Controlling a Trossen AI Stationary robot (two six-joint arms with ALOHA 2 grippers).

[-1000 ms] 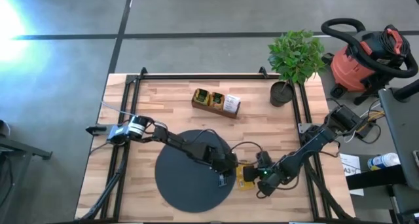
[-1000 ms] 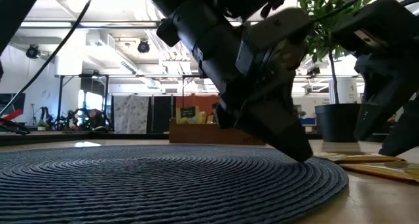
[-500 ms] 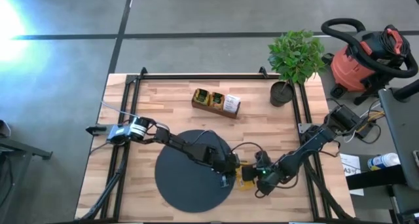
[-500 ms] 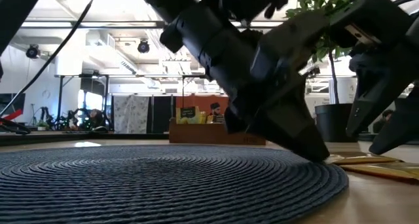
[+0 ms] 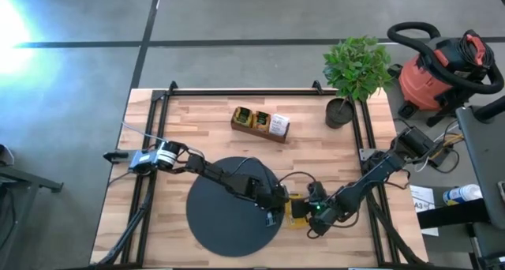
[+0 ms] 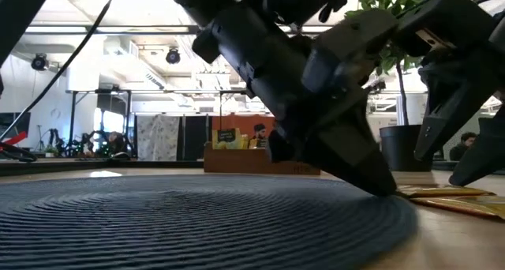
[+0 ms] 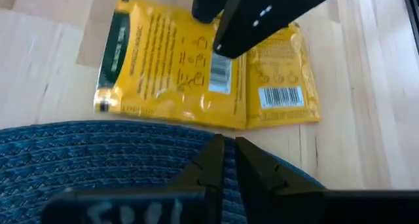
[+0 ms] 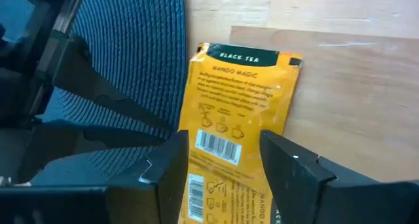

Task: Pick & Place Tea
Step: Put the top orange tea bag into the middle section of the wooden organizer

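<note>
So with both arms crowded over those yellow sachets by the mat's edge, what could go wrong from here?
1. Two yellow tea sachets overlap, so the right gripper, jaws open astride them, may lift both or drag one.
2. The left gripper, jaws nearly together, sits at the black mat rim right beside the right gripper; the arms could bump.
3. The sachets lie flat on the table, so the jaws may slide over them without catching.

Yellow tea sachet (image 8: pixel 239 109) flat on wooden table (image 8: pixel 347 86), edge beside woven blue mat (image 8: pixel 141 67). Right gripper (image 8: pixel 226 162) over it, fingers (image 8: pixel 167 168) spread apart.
</note>
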